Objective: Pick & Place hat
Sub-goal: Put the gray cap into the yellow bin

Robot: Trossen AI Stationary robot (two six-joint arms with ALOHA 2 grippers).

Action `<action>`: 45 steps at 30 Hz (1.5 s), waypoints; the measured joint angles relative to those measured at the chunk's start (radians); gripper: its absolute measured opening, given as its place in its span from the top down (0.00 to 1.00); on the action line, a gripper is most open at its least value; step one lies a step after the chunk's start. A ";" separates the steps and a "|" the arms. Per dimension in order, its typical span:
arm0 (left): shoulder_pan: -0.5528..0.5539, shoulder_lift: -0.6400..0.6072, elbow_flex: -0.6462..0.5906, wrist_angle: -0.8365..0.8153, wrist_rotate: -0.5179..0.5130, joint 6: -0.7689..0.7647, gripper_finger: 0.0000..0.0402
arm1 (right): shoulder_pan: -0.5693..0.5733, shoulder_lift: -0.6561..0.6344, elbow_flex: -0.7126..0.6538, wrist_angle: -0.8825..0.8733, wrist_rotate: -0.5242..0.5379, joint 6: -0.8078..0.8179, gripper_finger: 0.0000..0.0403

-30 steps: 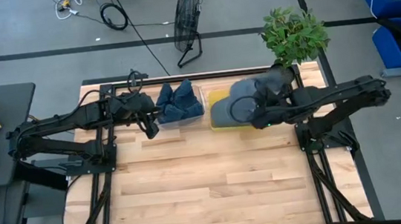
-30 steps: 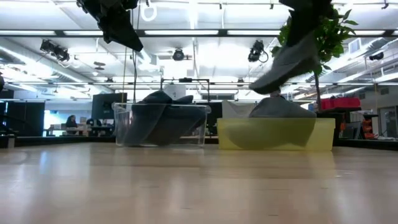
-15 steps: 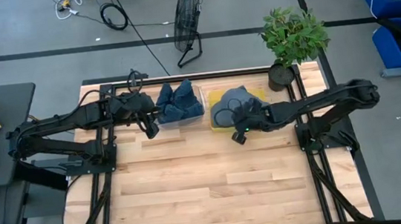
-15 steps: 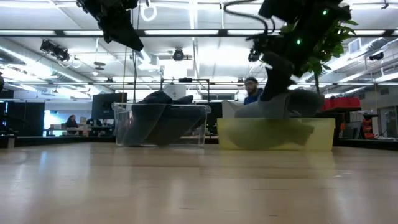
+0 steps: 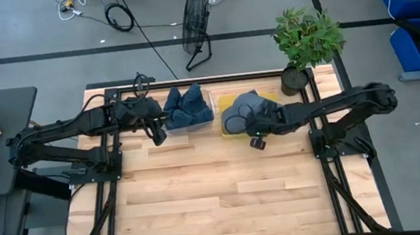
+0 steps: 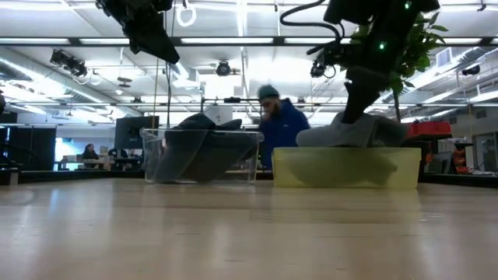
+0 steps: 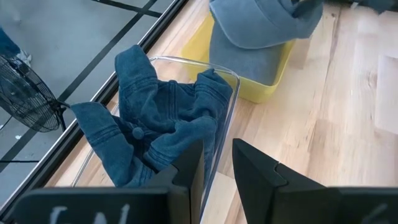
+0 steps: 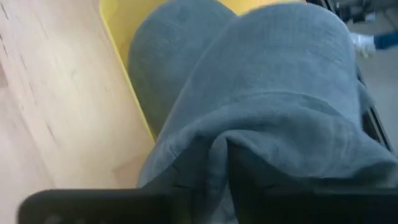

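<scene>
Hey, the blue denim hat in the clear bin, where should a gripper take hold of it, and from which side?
Likely from above: the blue denim hat sits crumpled in the clear bin, walled on its sides. Pinch a raised fold near its top button.

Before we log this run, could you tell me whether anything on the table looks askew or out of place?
The grey hats are heaped above the rim of the yellow bin, the top one humped and crumpled where the right gripper hangs over it. The blue hats likewise bulge out of the clear bin. Nothing has spilled.
</scene>
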 joint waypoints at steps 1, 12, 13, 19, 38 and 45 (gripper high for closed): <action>0.000 0.000 0.000 0.000 0.000 0.000 0.78 | 0.000 0.000 0.028 -0.048 -0.007 0.013 0.80; 0.000 0.000 0.000 0.000 0.000 0.000 0.78 | 0.004 -0.002 0.327 -0.282 0.140 -0.023 0.71; 0.000 0.000 0.000 0.001 0.000 0.000 0.78 | -0.003 -0.002 0.327 -0.264 0.147 -0.042 0.72; 0.000 0.000 0.000 0.000 0.000 0.000 0.78 | -0.109 0.013 0.232 -0.159 0.103 -0.052 0.93; 0.000 0.000 0.000 0.000 0.000 0.001 0.78 | -0.337 0.034 -0.170 0.362 -0.436 -0.373 1.00; 0.000 0.000 0.000 0.002 0.000 0.000 0.78 | -0.355 0.021 -0.151 0.349 -0.331 -0.267 1.00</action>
